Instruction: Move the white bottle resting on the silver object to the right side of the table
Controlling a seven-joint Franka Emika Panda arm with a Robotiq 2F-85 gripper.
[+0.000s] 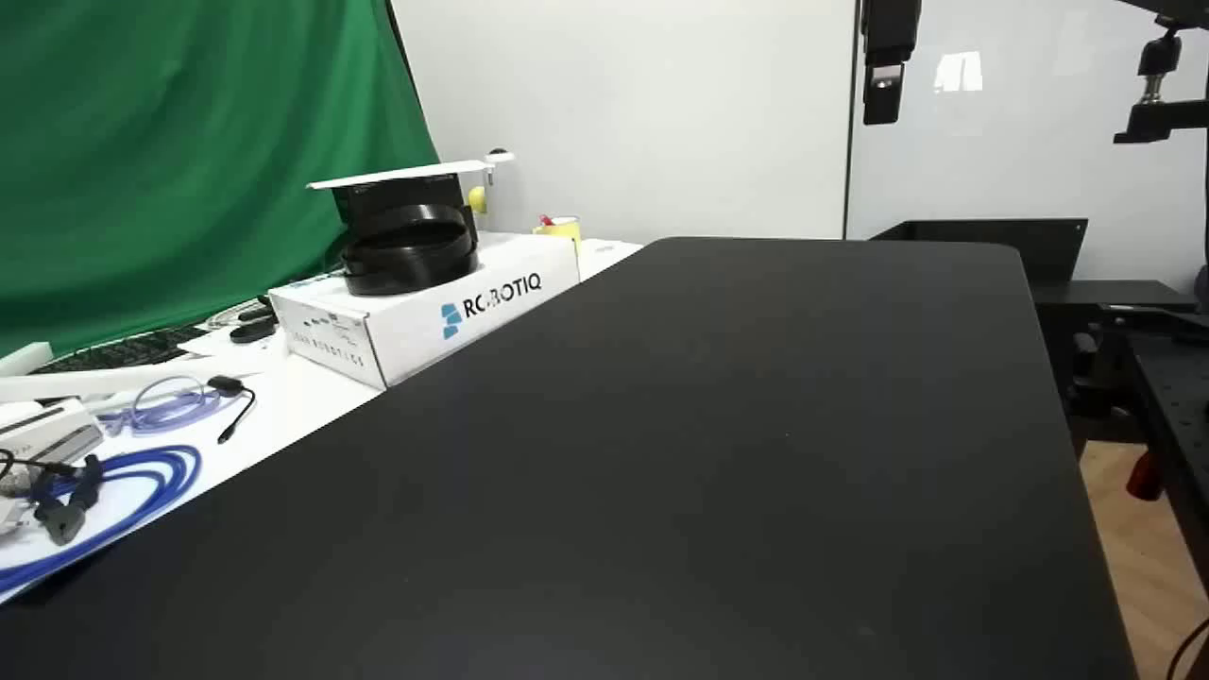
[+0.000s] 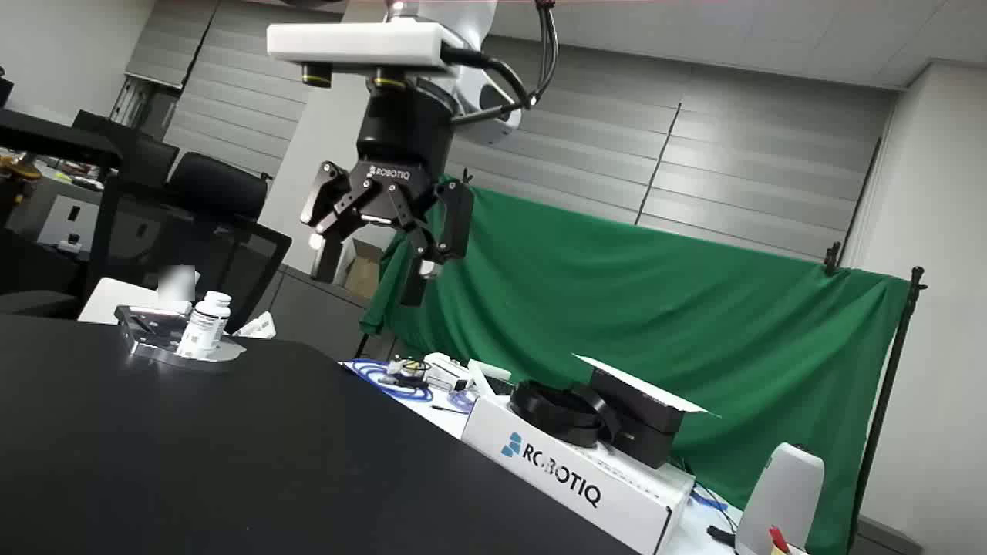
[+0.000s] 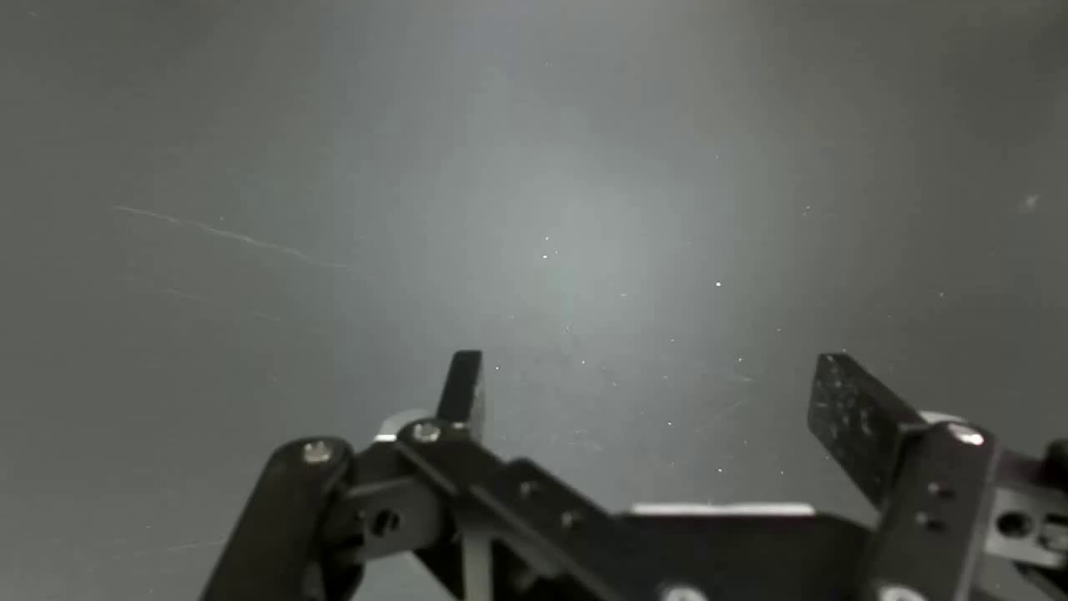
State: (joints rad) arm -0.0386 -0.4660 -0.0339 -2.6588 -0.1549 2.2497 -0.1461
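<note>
The small white cylindrical bottle (image 2: 203, 327) stood on the flat silver metallic object (image 2: 156, 330).
The black two-finger gripper (image 2: 370, 275) was well apart, spread and empty; aligning above the bottle before slow descent seemed safest.

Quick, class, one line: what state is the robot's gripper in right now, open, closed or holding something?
Gripper: open, jaws wide apart, holding nothing.

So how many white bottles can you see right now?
1: the white bottle stands on the silver object, near the edge of the table in an exterior view. Others may be hidden; the blurred white patch behind is unclear.
</note>
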